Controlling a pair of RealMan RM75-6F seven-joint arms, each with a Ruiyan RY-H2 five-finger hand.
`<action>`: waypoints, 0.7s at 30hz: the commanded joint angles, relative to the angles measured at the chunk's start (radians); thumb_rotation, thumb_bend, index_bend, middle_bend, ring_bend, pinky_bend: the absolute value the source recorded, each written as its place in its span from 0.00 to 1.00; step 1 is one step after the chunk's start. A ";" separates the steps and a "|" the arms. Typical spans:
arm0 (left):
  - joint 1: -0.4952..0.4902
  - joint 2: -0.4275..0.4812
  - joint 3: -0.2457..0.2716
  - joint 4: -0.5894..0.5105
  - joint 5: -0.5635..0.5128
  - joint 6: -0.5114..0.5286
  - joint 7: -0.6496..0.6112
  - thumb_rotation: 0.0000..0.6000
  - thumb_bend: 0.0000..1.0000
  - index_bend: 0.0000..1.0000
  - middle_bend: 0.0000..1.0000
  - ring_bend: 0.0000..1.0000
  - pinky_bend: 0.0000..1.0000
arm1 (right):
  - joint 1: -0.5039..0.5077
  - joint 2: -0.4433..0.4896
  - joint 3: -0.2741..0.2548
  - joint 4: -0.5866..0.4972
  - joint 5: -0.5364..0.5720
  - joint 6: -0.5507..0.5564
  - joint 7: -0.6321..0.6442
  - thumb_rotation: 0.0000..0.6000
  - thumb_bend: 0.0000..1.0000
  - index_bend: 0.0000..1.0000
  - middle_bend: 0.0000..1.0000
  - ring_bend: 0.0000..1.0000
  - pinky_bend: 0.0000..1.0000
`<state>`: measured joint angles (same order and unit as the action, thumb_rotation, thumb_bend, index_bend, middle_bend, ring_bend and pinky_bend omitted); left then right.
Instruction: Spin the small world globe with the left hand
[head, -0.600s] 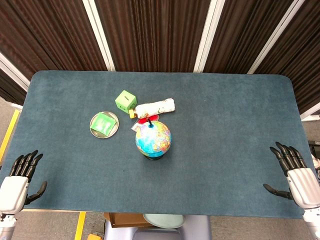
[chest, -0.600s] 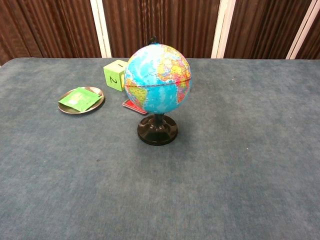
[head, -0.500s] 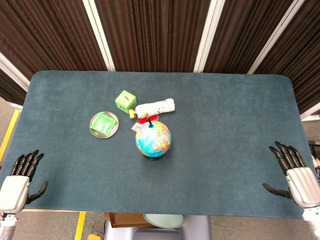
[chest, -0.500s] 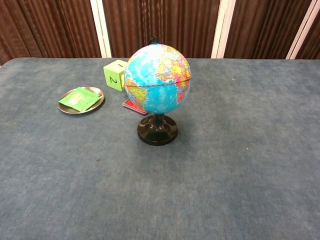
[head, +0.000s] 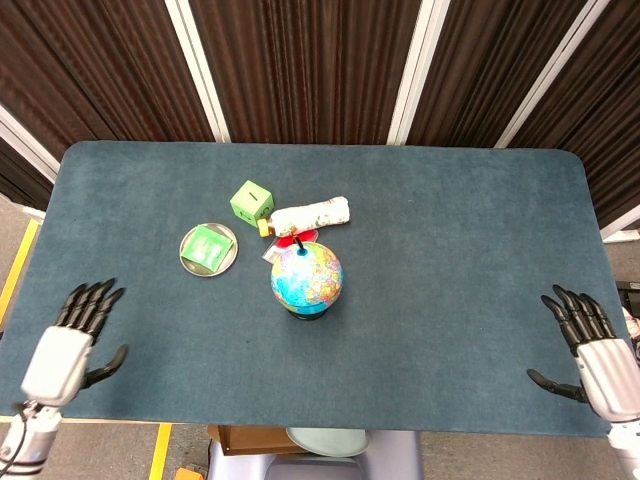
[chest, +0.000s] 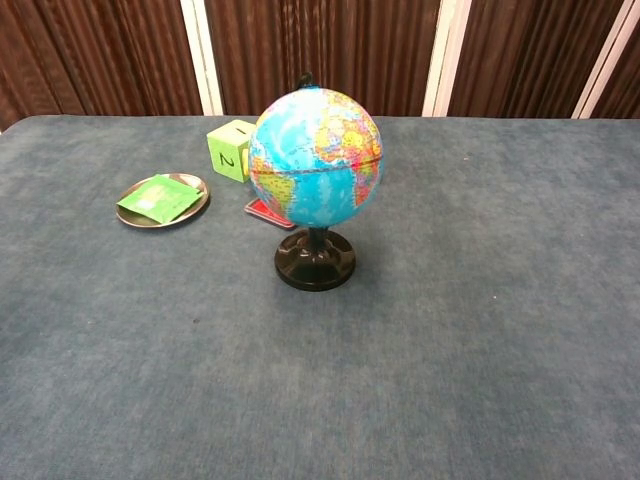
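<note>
Head view shows the small blue world globe (head: 306, 277) standing upright on its round black base near the middle of the dark teal felt-covered table (head: 450, 230). The left hand (head: 72, 343), white-backed with black fingers, sits over the table's near left edge, fingers spread wide and holding nothing, well apart from the globe. The right hand (head: 592, 348) is at the near right edge, fingers likewise fanned apart and empty.

Just behind the globe lies a rolled, light-coloured printed packet (head: 310, 215) with a yellowish end, and a red flat item (head: 288, 240) peeks out beside the globe's far side. A green cube (head: 251, 201) sits to the left of the packet, close to it. A round silver metal dish (head: 208, 249) holding a green square packet (head: 208, 246) lies to the left of the globe, apart from it.

In the chest view the globe (chest: 315, 157) fills the centre, its black pedestal (chest: 315, 261) flat on the felt. The cube (chest: 231, 149) shows the numerals 1 and 2 on its faces. Neither hand appears in this view.
</note>
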<state>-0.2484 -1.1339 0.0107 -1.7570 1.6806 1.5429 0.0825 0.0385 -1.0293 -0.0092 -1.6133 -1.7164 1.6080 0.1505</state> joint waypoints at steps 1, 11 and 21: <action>-0.148 -0.012 -0.088 -0.110 0.025 -0.167 0.053 1.00 0.36 0.00 0.00 0.00 0.00 | 0.003 0.005 -0.001 -0.010 -0.016 0.006 -0.009 1.00 0.16 0.00 0.08 0.00 0.00; -0.465 -0.187 -0.311 -0.197 -0.277 -0.510 0.279 1.00 0.34 0.00 0.00 0.00 0.00 | 0.006 0.020 0.002 -0.036 -0.023 0.011 -0.035 1.00 0.16 0.00 0.08 0.00 0.00; -0.690 -0.385 -0.394 -0.100 -0.619 -0.566 0.588 1.00 0.30 0.00 0.00 0.00 0.00 | 0.010 0.021 0.008 -0.018 0.002 -0.001 -0.007 1.00 0.16 0.00 0.07 0.00 0.00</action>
<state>-0.8728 -1.4587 -0.3526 -1.8946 1.1443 0.9902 0.6004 0.0477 -1.0078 -0.0020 -1.6320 -1.7154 1.6081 0.1428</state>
